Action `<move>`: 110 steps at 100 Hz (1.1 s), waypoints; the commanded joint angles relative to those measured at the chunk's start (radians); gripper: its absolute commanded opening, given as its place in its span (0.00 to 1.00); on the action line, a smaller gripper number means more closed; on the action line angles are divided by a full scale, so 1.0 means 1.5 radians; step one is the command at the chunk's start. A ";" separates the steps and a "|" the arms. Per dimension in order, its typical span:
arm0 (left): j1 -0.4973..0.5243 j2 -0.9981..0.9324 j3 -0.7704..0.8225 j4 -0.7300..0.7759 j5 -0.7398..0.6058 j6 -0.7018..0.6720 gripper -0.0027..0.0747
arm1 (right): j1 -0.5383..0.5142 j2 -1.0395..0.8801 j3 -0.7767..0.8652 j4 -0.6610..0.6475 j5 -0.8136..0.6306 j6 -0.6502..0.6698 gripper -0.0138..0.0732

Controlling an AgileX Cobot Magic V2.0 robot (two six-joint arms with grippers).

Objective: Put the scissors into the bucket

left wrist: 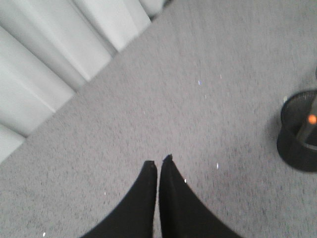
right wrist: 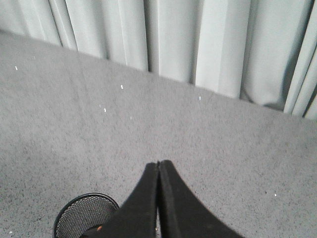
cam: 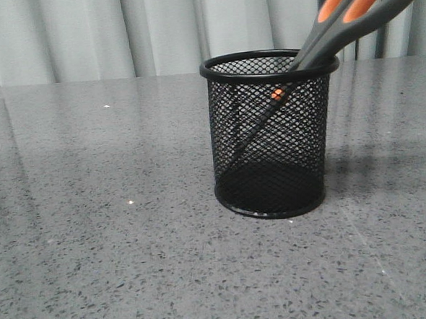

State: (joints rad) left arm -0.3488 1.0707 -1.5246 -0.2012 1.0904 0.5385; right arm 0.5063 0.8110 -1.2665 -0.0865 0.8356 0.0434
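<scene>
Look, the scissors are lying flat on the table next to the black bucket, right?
Not quite. The scissors are not on the table; they stand tilted inside the black bucket, blades down, with the orange-lined handles sticking out over the rim. The front view shows it.

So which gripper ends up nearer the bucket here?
Right. The right gripper is shut above and beside the bucket; the left gripper, also shut, has the bucket well off to one side.

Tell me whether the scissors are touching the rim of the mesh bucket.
Touching. In the front view the grey-and-orange-handled scissors lean blades-down inside the black wire-mesh bucket, their handle shank resting directly on its solid rim at the right side.
</scene>
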 commanded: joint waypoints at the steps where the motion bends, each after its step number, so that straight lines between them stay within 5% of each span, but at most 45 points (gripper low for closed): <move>1: 0.003 -0.081 0.097 -0.032 -0.164 -0.016 0.01 | -0.005 -0.062 0.059 -0.016 -0.119 0.003 0.09; 25: 0.003 -0.308 0.440 -0.075 -0.419 -0.016 0.01 | -0.005 -0.217 0.282 -0.017 -0.251 0.003 0.09; 50: 0.003 -0.545 0.705 -0.130 -0.519 -0.016 0.01 | -0.005 -0.379 0.486 -0.017 -0.358 0.003 0.09; 75: 0.003 -0.702 0.815 -0.173 -0.548 -0.016 0.01 | -0.005 -0.477 0.576 -0.016 -0.378 0.003 0.09; 110: 0.003 -0.720 0.830 -0.218 -0.545 -0.016 0.01 | -0.005 -0.479 0.579 -0.010 -0.378 0.003 0.08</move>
State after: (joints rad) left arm -0.3488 -0.0036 -0.2556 -0.4983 0.3457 0.5258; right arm 0.5063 0.0836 -0.3748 -0.0927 0.3553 0.0471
